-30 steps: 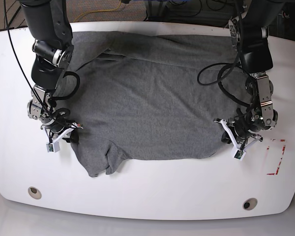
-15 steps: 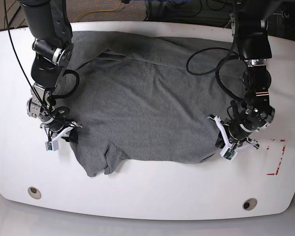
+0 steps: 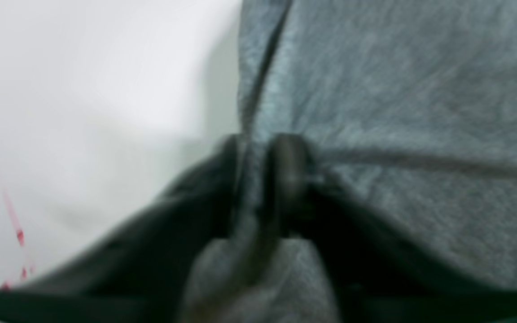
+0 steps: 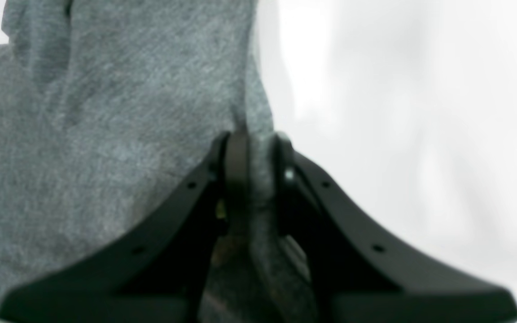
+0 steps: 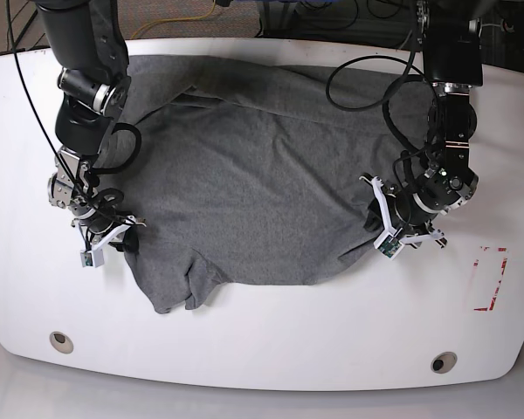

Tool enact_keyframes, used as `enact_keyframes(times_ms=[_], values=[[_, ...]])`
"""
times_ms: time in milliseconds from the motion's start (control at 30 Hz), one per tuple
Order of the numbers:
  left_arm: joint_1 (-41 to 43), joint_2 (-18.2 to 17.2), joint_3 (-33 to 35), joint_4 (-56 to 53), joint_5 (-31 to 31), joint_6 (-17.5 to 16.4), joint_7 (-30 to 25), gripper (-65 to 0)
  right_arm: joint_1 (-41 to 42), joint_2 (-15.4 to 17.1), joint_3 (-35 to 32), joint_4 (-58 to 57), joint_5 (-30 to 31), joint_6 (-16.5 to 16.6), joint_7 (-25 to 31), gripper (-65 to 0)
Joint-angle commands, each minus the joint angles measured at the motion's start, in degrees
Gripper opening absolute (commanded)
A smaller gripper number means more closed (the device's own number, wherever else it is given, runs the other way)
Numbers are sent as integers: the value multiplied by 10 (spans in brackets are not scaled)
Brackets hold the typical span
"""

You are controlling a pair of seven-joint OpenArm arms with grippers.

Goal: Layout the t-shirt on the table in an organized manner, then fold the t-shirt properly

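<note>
Now, at the left of the base view, the right gripper (image 5: 120,237) pinches the t-shirt (image 5: 253,183) by its edge — its wrist view shows a fold of grey cloth clamped between the black fingers (image 4: 236,170). Across the middle, the t-shirt lies spread but rumpled on the table (image 5: 271,340), one sleeve bunched at lower left. At right, the left gripper (image 5: 377,229) has cloth between its fingers (image 3: 287,161), yet they are opening, not clamping it. Red tape marks (image 5: 489,279) sit at the far right.
</note>
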Motion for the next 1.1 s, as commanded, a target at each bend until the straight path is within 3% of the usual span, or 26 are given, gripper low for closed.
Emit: enact_keyframes(times_ms=[0,167,500,700,1067], values=[[-13,-3,-7,13,-9,1,-13,-287,12,8,1,9,1,1,3,-561],[-14,-3,-24,14,-10,-1,-13,-169,12,8,1,9,1,1,3,-561],[-66,1,-49,-17,-10,3,-12,-172,11,8,1,9,1,1,3,-561],[-113,24,-93,-110,-8,22,-14,-172,11,8,1,9,1,1,3,-561],[-196,27,-91,-322,-7,36,-74,-172,10,1,1,9,1,1,4,-561]])
